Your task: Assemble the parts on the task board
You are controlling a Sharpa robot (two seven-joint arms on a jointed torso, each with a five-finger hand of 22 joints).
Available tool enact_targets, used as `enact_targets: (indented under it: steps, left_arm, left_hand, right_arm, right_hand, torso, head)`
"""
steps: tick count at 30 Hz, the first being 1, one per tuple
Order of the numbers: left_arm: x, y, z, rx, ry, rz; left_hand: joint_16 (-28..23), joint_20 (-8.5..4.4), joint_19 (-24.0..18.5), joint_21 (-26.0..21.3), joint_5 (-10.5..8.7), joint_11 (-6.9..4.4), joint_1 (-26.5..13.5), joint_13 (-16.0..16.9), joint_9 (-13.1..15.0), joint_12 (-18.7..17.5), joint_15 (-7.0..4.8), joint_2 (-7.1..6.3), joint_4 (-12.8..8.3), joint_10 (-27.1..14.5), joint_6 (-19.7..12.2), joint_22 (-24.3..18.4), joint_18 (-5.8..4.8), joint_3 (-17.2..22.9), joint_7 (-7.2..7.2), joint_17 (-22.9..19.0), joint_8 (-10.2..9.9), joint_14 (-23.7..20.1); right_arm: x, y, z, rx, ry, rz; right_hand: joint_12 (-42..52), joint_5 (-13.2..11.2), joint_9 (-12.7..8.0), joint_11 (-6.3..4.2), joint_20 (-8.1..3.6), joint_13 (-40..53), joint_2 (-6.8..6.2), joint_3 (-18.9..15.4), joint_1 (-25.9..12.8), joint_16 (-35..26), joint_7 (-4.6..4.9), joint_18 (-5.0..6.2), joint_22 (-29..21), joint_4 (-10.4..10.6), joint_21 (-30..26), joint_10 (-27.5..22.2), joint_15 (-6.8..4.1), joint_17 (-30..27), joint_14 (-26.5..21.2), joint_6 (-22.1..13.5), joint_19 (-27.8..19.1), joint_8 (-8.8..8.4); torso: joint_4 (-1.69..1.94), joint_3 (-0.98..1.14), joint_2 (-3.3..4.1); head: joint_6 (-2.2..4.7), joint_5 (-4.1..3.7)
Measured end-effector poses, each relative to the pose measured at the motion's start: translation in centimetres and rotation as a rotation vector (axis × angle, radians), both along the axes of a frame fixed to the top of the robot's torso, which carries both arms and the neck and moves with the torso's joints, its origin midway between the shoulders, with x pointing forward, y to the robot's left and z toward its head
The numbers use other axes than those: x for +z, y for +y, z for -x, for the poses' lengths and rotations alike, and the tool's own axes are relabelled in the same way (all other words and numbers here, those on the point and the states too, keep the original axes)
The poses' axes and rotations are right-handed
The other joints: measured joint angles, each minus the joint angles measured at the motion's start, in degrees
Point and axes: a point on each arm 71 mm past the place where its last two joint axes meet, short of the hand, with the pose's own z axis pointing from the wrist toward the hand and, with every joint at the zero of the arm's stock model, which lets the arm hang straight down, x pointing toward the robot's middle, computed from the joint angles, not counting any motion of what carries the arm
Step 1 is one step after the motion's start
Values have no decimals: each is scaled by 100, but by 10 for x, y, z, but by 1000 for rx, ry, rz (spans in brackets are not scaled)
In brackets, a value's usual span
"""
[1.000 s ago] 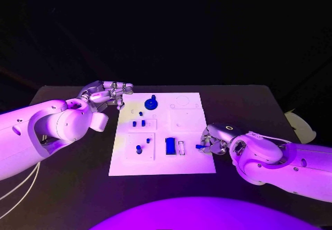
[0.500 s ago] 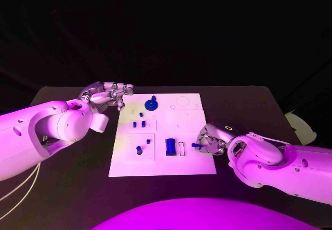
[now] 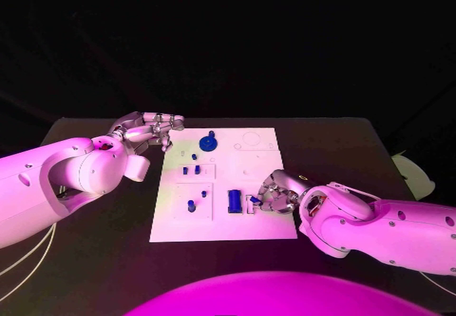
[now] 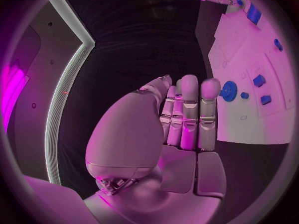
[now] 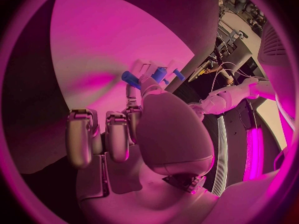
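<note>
Task board point(image 3: 223, 220): flat white rectangular plate, matte, at the centre of the black table point(image 3: 95, 263); its long axis runs from 12 to 6 o'clock.
Gear point(image 3: 208, 141): blue toothed disc, seated near the board's far edge, at about 11 o'clock of its middle.
Tall block point(image 3: 234, 201): blue, oblong, in the near half of the board; long axis 12 to 6.
Small part point(image 3: 254, 199): blue, short peg-like piece, pinched in my right hand's fingertips just beside the tall block, over a pale slot; its tilt I cannot tell.
My right hand point(image 3: 275, 195): silver, jointed, closed on the small part.
My left hand point(image 3: 147, 128): silver, fingers straight and together, holding nothing, off the board's far left corner.
</note>
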Motion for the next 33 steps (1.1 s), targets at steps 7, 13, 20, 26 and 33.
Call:
enact_targets:
  steps: [7, 13, 20, 26, 33]
  left_arm:
    - [0, 0, 0, -2, 0, 1]
    - [0, 0, 0, -2, 1, 1]
    - [0, -1, 1, -4, 2, 1]
    - [0, -1, 1, -7, 3, 1]
    - [0, -1, 1, -9, 5, 1]
  left_hand:
    - [0, 0, 0, 0, 0, 0, 0, -1, 0, 0, 0, 0, 0, 0, 0, 0, 0, 0, 0, 0, 0, 0]
    - [0, 0, 0, 0, 0, 0, 0, -1, 0, 0, 0, 0, 0, 0, 0, 0, -1, 0, 0, 1, 0, 0]
    - [0, 0, 0, 0, 0, 0, 0, 0, 0, 0, 0, 0, 0, 0, 0, -5, 0, 0, 0, 1, 0, 0]
    - [0, 0, 0, 0, 0, -21, 32, 5, 0, 22, 0, 32, 0, -21, 0, -11, 0, 0, 0, -5, 0, 0]
    - [0, 0, 0, 0, 0, -21, 32, 5, 0, 22, 0, 32, 0, -21, 0, -11, -1, 0, 0, -5, 0, 0]
  right_arm:
    - [-4, 6, -2, -17, 40, -29]
    - [-6, 8, -3, -28, 63, -41]
    - [-9, 9, -5, -38, 79, -45]
    - [-10, 9, -6, -44, 88, -42]
    - [-11, 10, -8, -45, 92, -39]
  right_hand:
    - [89, 376, 0, -7, -13, -501, -39, 64, -389, 22, 12, 0, 0, 16, 27, -5, 0, 0, 0, 10, -13, 9]
    - [132, 501, 0, -10, -21, -634, -55, 69, -528, 21, 24, 1, 4, 17, 38, -7, 1, 0, 0, 22, -21, 72]
    - [223, 647, 166, -21, -42, -615, -40, 16, -717, 21, 33, 0, 4, 19, 38, 4, -3, 1, 3, 33, 0, 99]
    - [235, 710, 213, -21, -42, -616, -49, -14, -831, 21, 40, 0, 3, 21, 38, 4, -20, 4, 21, 44, 0, 119]
    - [259, 749, 246, -17, -42, -617, -16, -67, -951, 21, -38, 0, 3, 21, 38, 8, -20, 4, 21, 141, 0, 140]
  torso:
    - [0, 0, 2]
    - [-1, 3, 3]
    - [-5, 7, 4]
    - [-6, 7, 4]
    - [-5, 7, 4]
  head:
    - [-1, 5]
    - [1, 16]
    - [-10, 20]
    - [-15, 24]
    - [-16, 23]
